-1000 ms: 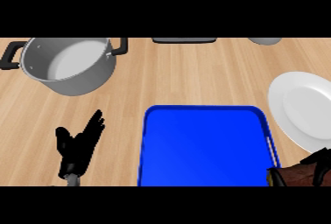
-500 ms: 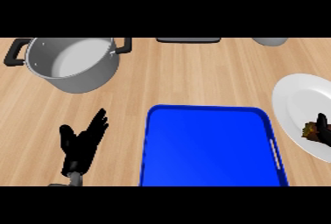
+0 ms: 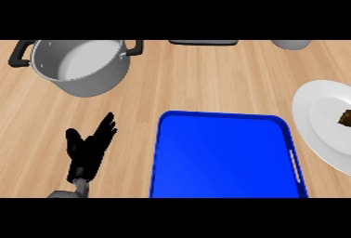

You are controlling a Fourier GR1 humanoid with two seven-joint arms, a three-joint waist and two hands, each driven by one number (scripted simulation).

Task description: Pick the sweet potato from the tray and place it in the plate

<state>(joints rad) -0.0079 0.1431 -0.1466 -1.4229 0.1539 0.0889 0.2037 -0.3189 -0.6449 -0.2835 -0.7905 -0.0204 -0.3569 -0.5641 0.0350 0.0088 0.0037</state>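
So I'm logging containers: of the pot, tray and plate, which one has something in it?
The round white plate at the right edge: a dark brown piece lies on it. The grey metal pot and blue rectangular tray show nothing inside.

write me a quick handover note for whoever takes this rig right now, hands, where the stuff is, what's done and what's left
Left hand: open, fingers straight, resting over the wooden counter left of the blue rectangular tray, holding nothing.
Right hand: not in view.
The tray shows nothing on it.
A dark brown piece, probably the sweet potato, shows at the view's right edge over the round white plate; whether it rests there or is being held cannot be told.
Done: sweet potato off the tray and at the plate.
Left: confirm it lies released on the plate and the right hand is clear.
The grey metal pot at far left is not part of the job.
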